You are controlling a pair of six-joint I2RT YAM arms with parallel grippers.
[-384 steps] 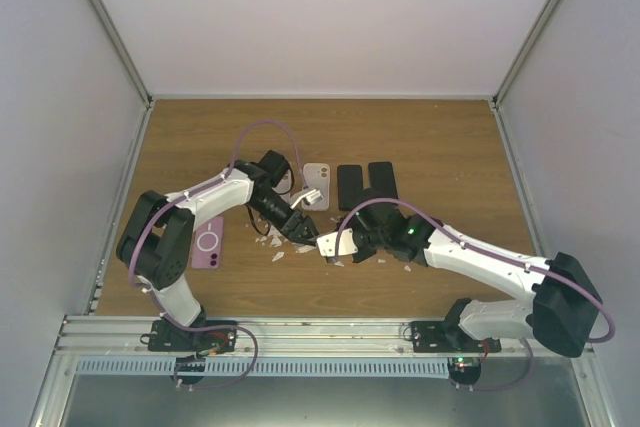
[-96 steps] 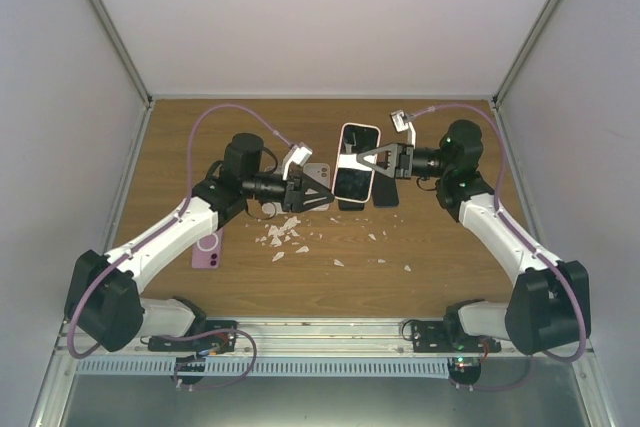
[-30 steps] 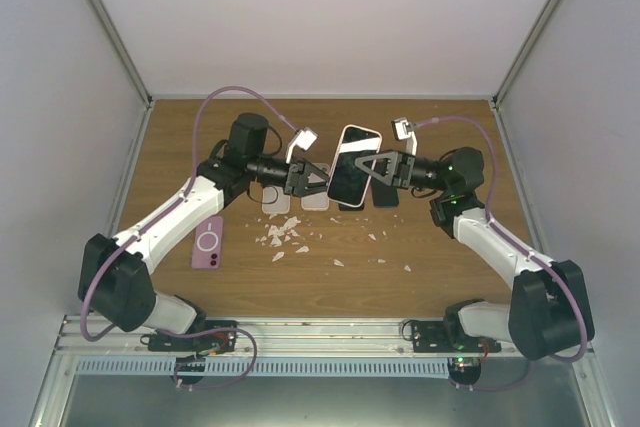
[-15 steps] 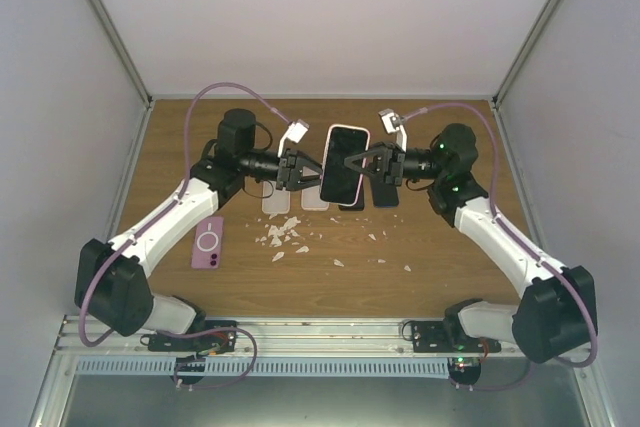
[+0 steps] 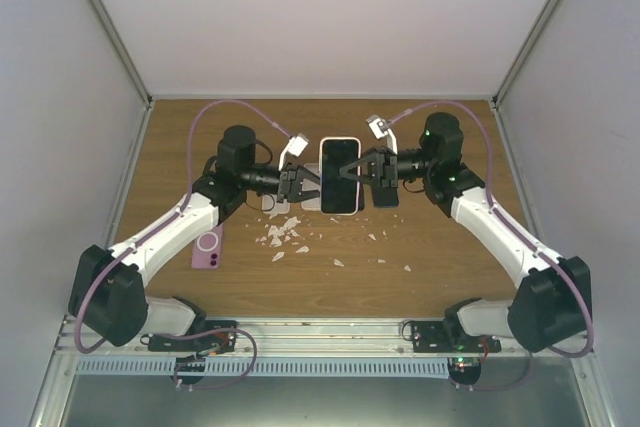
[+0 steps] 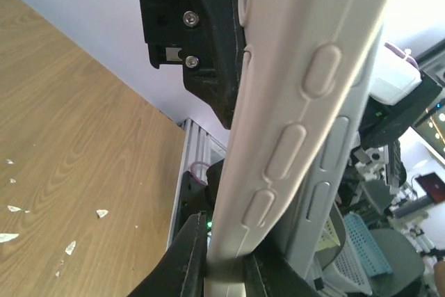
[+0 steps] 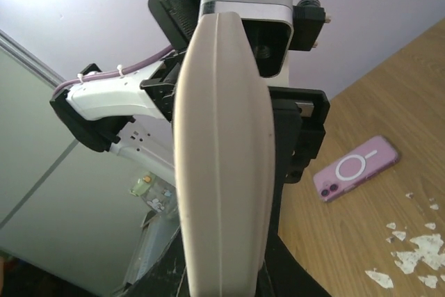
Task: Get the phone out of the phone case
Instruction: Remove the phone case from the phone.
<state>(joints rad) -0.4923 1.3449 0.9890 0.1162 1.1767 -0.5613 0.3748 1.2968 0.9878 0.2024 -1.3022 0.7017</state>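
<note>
— So, who is holding what?
— The left gripper [image 5: 308,180] and right gripper [image 5: 358,169] are each clamping a side edge of the phone [image 5: 340,175], which is still sitting in its cream case [image 6: 299,123] and hanging between them above the table [image 5: 440,247].
— Anything shifting?
— It's standing straighter than half a second ago.
— And underneath?
— White flakes [image 5: 283,235] and a purple phone [image 5: 208,246] are lying on the wood; pale walls [image 5: 330,17] are closing in the booth.

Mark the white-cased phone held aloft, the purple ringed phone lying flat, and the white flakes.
white-cased phone [image 5: 340,179], top view, screen centre.
purple ringed phone [image 5: 208,243], top view, its ring.
white flakes [image 5: 286,234], top view, largest cluster.
</note>
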